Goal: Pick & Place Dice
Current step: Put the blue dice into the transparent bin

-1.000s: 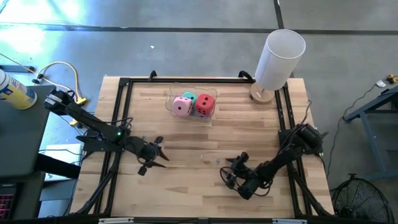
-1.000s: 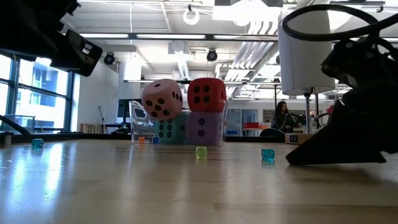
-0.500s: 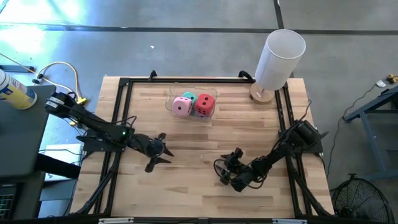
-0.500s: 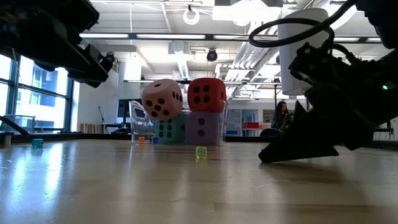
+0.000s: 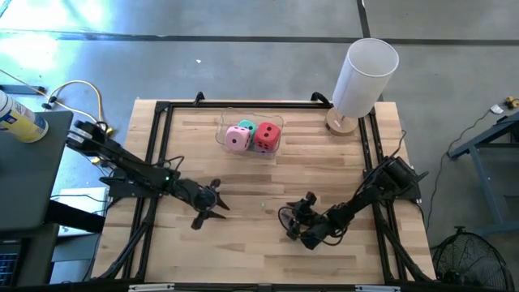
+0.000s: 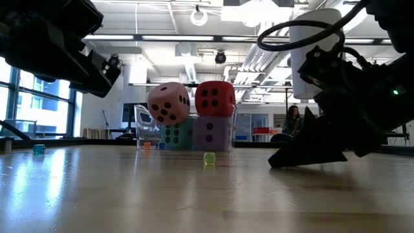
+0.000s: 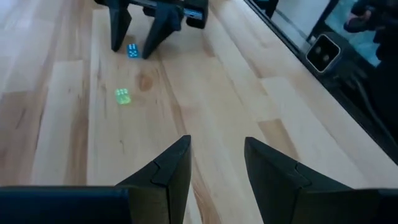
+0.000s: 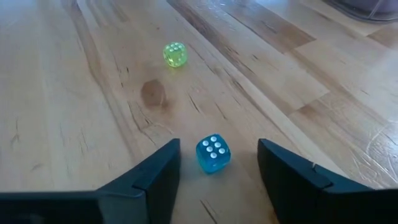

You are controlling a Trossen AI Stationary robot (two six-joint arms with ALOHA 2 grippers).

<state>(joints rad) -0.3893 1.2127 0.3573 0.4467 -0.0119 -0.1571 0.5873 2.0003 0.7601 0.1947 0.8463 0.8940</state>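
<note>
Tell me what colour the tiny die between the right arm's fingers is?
Blue, with white pips; right wrist view shows it best.

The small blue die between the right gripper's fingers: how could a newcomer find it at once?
Start at the wooden table and go to the right gripper, low near its front middle. The small translucent blue die lies on the wood between its open fingers, six white pips up. Its neighbour, a small yellow-green die, lies apart, farther ahead.

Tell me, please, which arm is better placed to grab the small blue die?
The right. The right gripper is open with the blue die between its fingers; the left gripper, also open, is farther off, facing it across the table.
</note>
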